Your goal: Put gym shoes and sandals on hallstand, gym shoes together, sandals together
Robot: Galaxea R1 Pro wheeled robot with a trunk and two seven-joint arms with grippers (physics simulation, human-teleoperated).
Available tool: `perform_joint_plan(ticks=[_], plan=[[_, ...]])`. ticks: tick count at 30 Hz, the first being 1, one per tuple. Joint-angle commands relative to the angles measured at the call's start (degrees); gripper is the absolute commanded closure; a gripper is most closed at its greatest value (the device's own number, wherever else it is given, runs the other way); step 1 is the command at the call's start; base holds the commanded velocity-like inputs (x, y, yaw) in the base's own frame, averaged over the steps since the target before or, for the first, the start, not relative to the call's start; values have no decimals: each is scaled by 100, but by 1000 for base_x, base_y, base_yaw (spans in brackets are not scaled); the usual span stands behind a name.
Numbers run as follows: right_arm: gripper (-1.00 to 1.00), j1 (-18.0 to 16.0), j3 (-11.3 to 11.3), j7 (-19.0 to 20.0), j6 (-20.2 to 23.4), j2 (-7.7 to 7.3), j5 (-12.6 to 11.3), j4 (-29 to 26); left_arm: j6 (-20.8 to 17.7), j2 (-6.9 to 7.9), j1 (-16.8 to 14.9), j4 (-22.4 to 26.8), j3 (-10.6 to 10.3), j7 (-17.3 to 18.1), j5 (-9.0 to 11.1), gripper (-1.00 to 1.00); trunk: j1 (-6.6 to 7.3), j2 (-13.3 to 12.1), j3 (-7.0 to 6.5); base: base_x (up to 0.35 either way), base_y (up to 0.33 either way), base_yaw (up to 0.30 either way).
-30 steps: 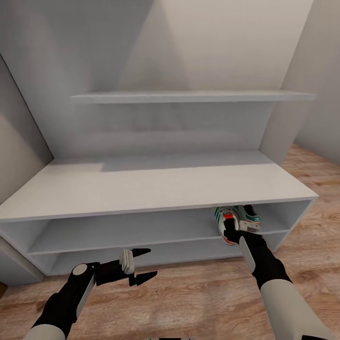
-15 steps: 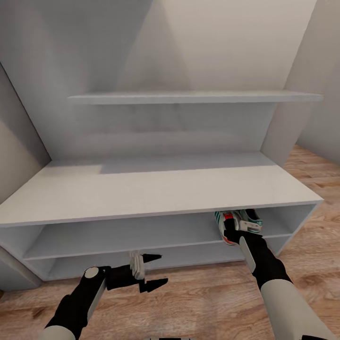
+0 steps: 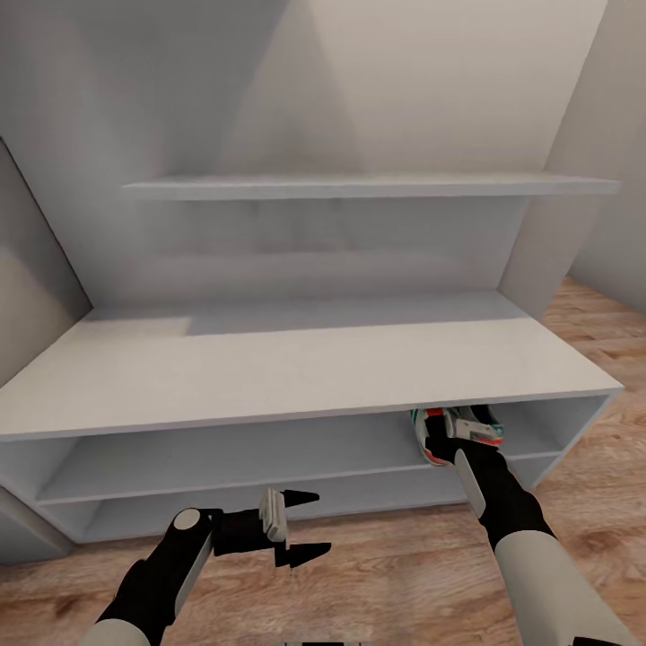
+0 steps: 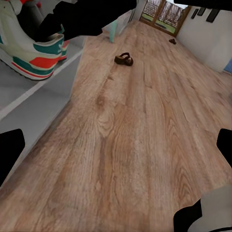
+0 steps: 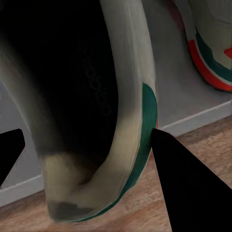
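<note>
The right pincer (image 3: pixel 440 440) is clamped on a gym shoe (image 3: pixel 453 432) at the hallstand (image 3: pixel 296 359) upper opening, beside the second gym shoe (image 5: pixel 210 46). The left pincer (image 3: pixel 303 523) hangs spread apart, empty, above the corridor floor (image 3: pixel 395 574) before the hallstand. A sandal (image 4: pixel 123 59) lies on the floor well away.

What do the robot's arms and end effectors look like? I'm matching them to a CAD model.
Both arms have pale grey forearm shells and black wrist sections. The left end effector has two black, pointed fingers, a light grey block behind them and a grey round cap at the wrist. The right end effector is black too.
</note>
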State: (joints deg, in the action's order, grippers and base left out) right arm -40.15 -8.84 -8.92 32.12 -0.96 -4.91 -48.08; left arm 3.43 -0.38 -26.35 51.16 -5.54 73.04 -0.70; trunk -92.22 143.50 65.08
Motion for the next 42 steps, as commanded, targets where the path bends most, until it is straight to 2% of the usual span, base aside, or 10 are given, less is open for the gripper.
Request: perform_joint_plan(ticks=[1,32,33,42], plan=[[100,-2,5,-40,23,-1,-51,-8,35,0,-3,-1,0,8,-8,-100,0,2,5,84,0,0],[100,-2,2,-40,23,0,-54,0,35,-76,-6,-71,0,8,-9,-100,0,2,5,41,0,0],[-100,-2,3,-40,23,0,-54,-3,35,-76,-4,-71,0,8,-9,-100,0,2,5,0,0,0],[-100,-2,5,-36,23,0,-54,-5,35,-76,-2,-71,0,8,-9,-100,0,2,5,0,0,0]])
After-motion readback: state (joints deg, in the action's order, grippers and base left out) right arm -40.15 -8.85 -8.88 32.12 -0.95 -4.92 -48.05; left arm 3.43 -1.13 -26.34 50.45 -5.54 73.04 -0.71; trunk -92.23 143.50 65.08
